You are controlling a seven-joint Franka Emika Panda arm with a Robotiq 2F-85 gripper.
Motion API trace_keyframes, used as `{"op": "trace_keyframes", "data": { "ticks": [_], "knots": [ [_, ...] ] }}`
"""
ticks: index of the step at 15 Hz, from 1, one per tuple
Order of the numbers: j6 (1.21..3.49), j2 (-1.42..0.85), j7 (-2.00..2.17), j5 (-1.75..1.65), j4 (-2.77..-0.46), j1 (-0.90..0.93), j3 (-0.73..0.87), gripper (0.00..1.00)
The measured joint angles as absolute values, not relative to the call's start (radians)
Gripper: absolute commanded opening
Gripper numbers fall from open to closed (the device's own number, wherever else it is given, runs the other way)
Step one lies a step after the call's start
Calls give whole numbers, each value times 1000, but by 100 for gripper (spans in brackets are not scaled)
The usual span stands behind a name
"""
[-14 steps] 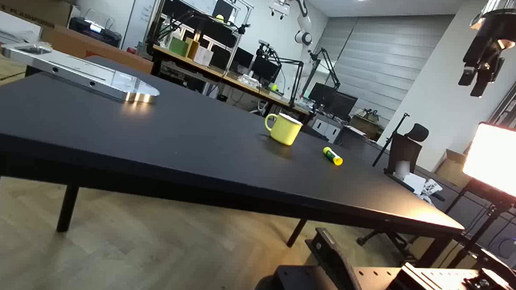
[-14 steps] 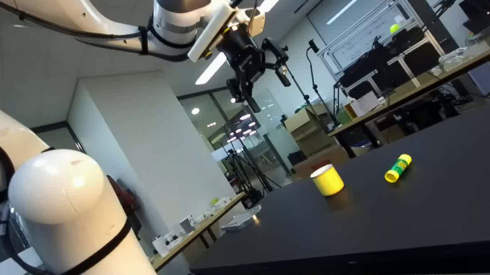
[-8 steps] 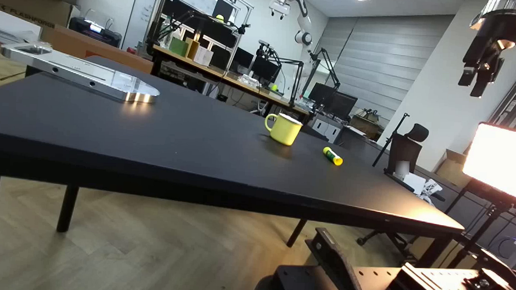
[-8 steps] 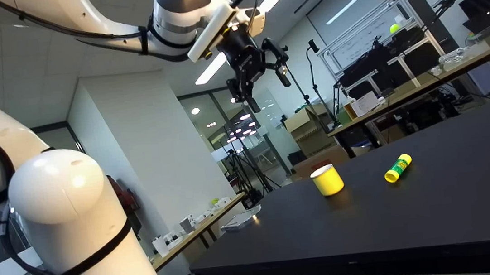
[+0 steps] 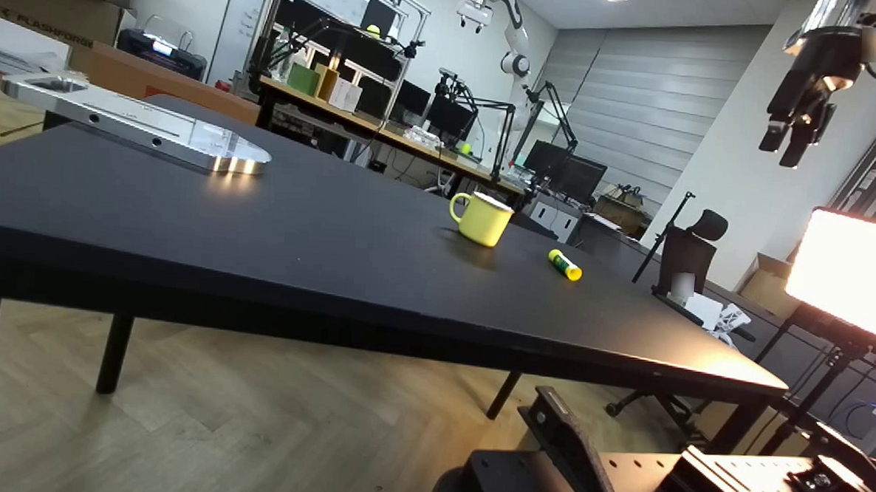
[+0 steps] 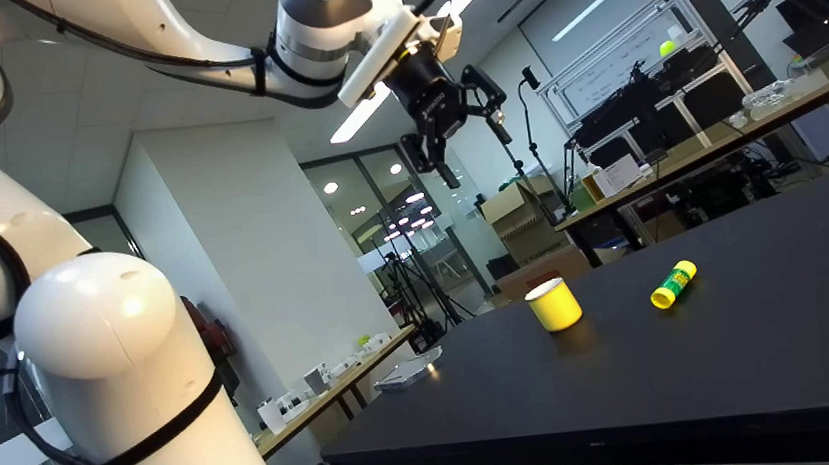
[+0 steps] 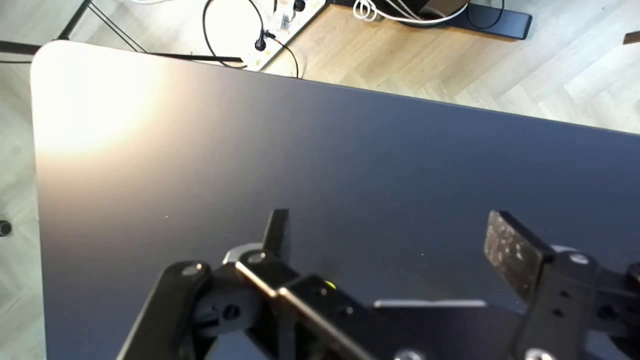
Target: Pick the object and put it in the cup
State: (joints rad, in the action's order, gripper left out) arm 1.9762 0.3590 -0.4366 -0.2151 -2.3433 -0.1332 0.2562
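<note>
My gripper point(image 7: 387, 220) is released: fingers point(image 7: 512, 255) spread wide, black table point(image 7: 360, 165) showing through the gap. I'm hanging high, well apart from both items; in an exterior view I'm at about 11 o'clock from the yellow mug point(image 6: 557, 308). Pale marking on my housing point(image 6: 438, 107), too small to read.

Target = glue stick point(image 6: 673, 284): yellow tube, green label, print too small to read. On its side on the table, axis roughly 1:30 to 7:30 there. It's near the mug, not touching, at its 3 o'clock. Mug is upright, white rim up.

In an exterior view the stick is at 4 o'clock of the mug, me at 2 o'clock of the stick. Metal plate point(image 5: 133, 123) on the same table, between 9 and 10 from the mug. Cardboard box point(image 5: 56, 7) toward 10 o'clock reads FLASHFORGE. Whiteboard point(image 5: 250, 17) handwriting: can't make it out.

Wrist view: yellow sliver point(image 7: 330, 284) past my linkage point(image 7: 325, 300), can't tell which item.
</note>
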Motion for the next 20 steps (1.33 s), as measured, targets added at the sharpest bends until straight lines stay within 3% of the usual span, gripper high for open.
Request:
{"op": "trace_keyframes", "data": {
  "ticks": [7, 20],
  "knots": [
    [2156, -44, -516, -51, -2068, -134, 257, 100],
    [2173, -711, -231, 102, -1382, -241, 148, 100]
  ]
}}
